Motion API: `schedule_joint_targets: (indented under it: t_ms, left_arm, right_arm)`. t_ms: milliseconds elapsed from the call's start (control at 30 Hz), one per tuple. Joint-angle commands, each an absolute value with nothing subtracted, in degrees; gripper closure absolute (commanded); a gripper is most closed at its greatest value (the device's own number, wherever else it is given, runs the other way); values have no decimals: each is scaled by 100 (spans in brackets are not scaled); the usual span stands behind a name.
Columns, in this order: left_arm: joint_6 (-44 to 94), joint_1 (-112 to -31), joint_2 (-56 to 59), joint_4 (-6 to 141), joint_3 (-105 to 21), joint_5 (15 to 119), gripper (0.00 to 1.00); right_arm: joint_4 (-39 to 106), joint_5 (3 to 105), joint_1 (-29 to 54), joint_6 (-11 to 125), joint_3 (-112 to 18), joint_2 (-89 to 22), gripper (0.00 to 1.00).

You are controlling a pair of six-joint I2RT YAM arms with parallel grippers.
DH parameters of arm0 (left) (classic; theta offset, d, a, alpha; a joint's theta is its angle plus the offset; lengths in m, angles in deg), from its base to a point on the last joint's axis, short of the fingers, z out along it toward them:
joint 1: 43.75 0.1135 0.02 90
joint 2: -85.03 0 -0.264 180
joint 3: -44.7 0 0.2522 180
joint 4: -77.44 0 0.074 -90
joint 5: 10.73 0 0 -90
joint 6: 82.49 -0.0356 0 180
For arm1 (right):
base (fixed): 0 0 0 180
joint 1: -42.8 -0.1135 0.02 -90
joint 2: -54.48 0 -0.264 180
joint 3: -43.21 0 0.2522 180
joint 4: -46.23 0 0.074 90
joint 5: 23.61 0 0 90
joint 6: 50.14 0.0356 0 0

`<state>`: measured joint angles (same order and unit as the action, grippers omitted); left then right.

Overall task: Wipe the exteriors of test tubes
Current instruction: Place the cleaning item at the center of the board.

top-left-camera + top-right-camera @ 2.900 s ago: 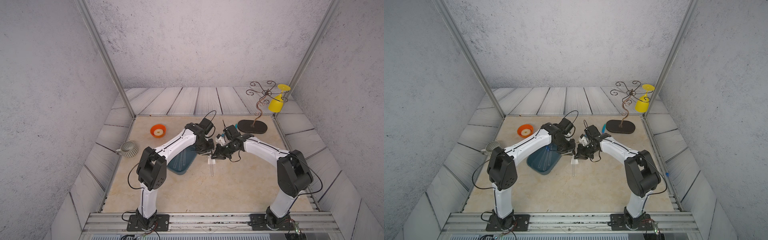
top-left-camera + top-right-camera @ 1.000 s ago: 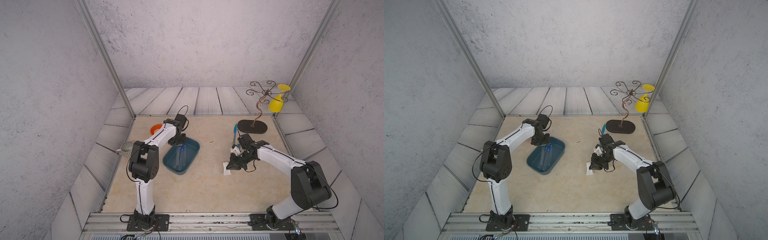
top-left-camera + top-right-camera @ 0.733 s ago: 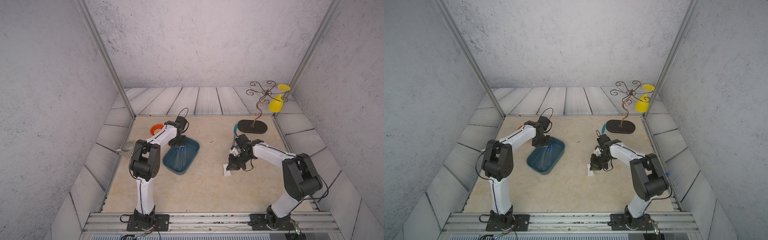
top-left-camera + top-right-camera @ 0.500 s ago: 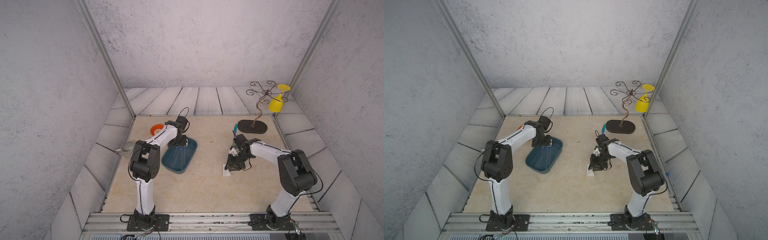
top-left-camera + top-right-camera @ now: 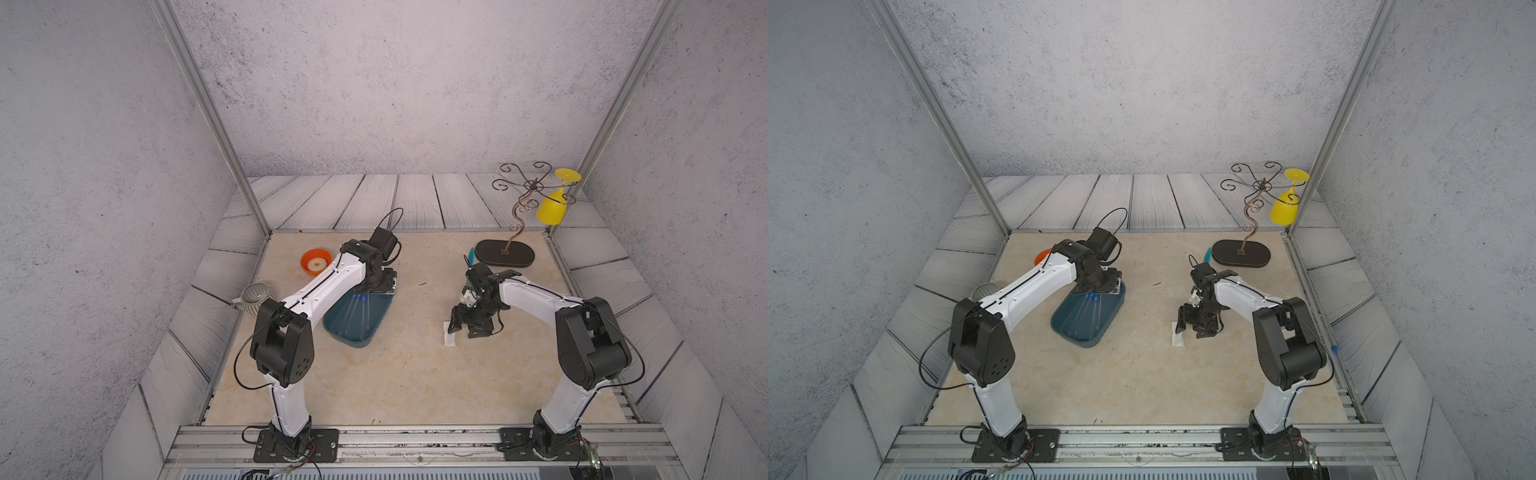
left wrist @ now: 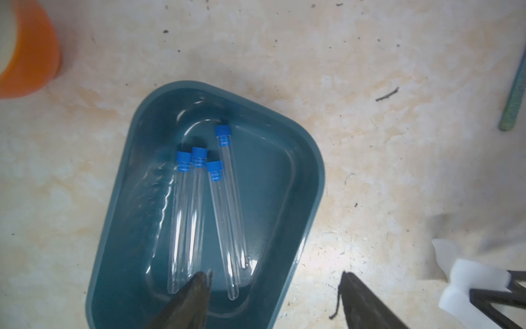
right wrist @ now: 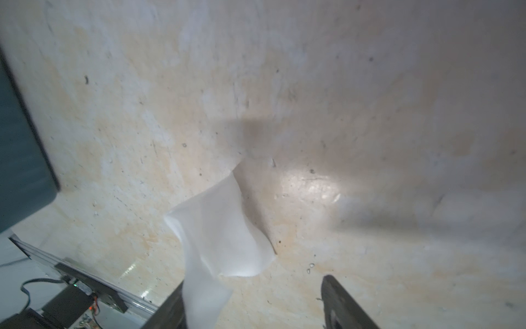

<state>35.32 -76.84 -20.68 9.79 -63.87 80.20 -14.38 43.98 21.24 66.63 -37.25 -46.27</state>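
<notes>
Several clear test tubes with blue caps lie side by side in the teal tub, seen faintly in both top views. My left gripper is open and holds nothing. One finger hangs over the tubes' round ends and the other over the bare table, so the tub's rim runs between them. It sits at the tub's far end. My right gripper is open low over the table. A white wipe lies there, curling up against one finger.
An orange bowl and a grey ribbed cup stand left of the tub. At the back right a black stand carries a yellow glass. A teal-handled knife lies beside its base.
Both grippers have gone from shut to open. The left one has let its tube drop into the tub. The right one has let go of the wipe, which now rests on the table.
</notes>
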Motion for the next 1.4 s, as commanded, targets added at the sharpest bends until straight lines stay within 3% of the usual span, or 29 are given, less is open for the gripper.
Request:
schedule_joint_targets:
  t_ms: [0, 100, 167, 267, 467, 800, 1367]
  left_arm:
    - [3757, -8036, -1938, 874, -6564, 7389, 29]
    - [4038, -8329, -1989, 1141, -6461, 6759, 43]
    - [4267, -8431, -2038, 1408, -6316, 6387, 45]
    - [4590, -8454, -2122, 1787, -6101, 5928, 44]
    - [5172, -8454, -2171, 2537, -5676, 5195, 36]
    - [5724, -8454, -2361, 3248, -5169, 4634, 39]
    - [5974, -8445, -2571, 3520, -5008, 4668, 46]
  right_arm:
    - [-1454, 4266, 2123, 6575, -3763, -4700, 45]
    - [-1045, 3849, 2124, 6680, -3617, -4724, 58]
    - [-760, 3550, 2126, 6756, -3518, -4731, 69]
    - [-324, 3180, 2121, 6955, -3322, -4610, 80]
    - [711, 2497, 2118, 7447, -2825, -4356, 91]
    - [1969, 1948, 2124, 8014, -2300, -3973, 100]
    - [2662, 1293, 2083, 8214, -1851, -3688, 100]
